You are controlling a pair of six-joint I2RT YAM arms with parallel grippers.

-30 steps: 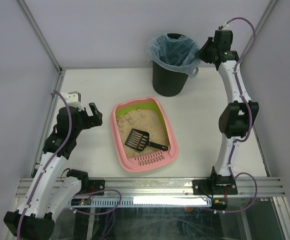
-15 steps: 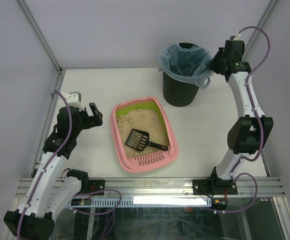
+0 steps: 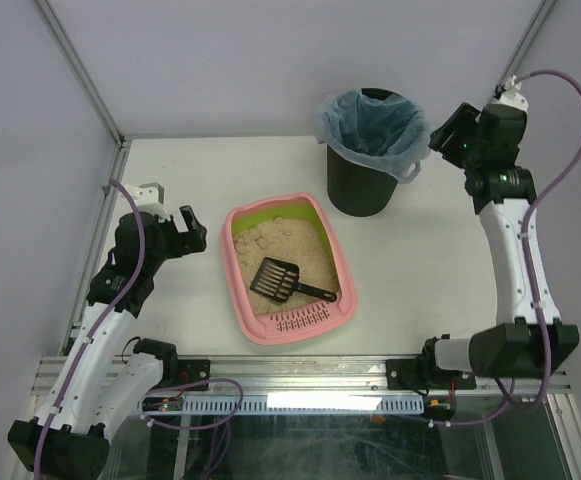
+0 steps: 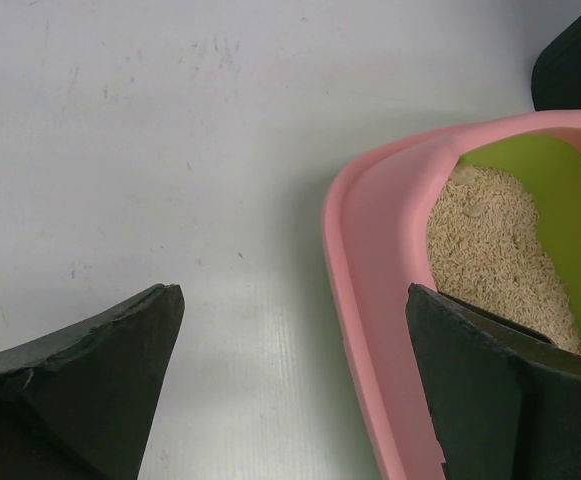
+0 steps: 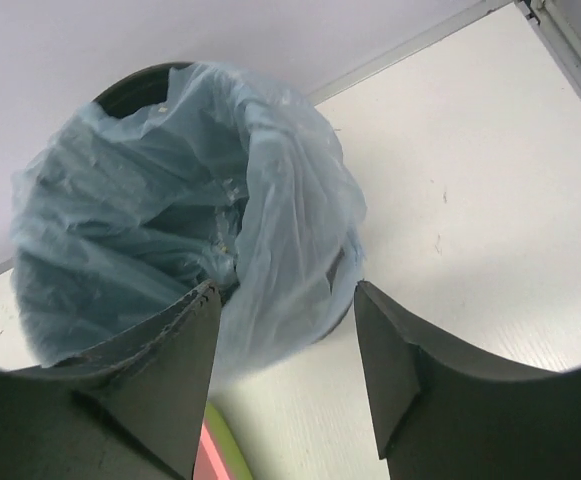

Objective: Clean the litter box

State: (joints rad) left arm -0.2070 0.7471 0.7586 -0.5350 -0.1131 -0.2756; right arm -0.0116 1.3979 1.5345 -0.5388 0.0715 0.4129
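The pink litter box (image 3: 228, 272) with a lime-green inner wall lies mid-table, its slotted grille (image 3: 301, 322) at the near end and beige litter inside. A small black scoop (image 3: 282, 279) lies on the litter. My left gripper (image 3: 192, 230) is open and empty, just left of the box. In the left wrist view the gripper (image 4: 292, 292) is short of the box's pink rim (image 4: 370, 250). My right gripper (image 3: 443, 136) is open and empty, held high just right of the black bin (image 3: 362, 185). In the right wrist view it (image 5: 285, 287) looks down at the bin's blue bag (image 5: 170, 200).
The bin with the pale blue bag stands at the back, right of the litter box. Metal frame posts (image 3: 80, 75) and grey walls close the table at the left, back and right. A rail (image 3: 300, 372) runs along the near edge.
The bin has shifted right and a little nearer with the right gripper at its rim. The right gripper has since drawn back to the right, apart from it. The left arm has not moved.
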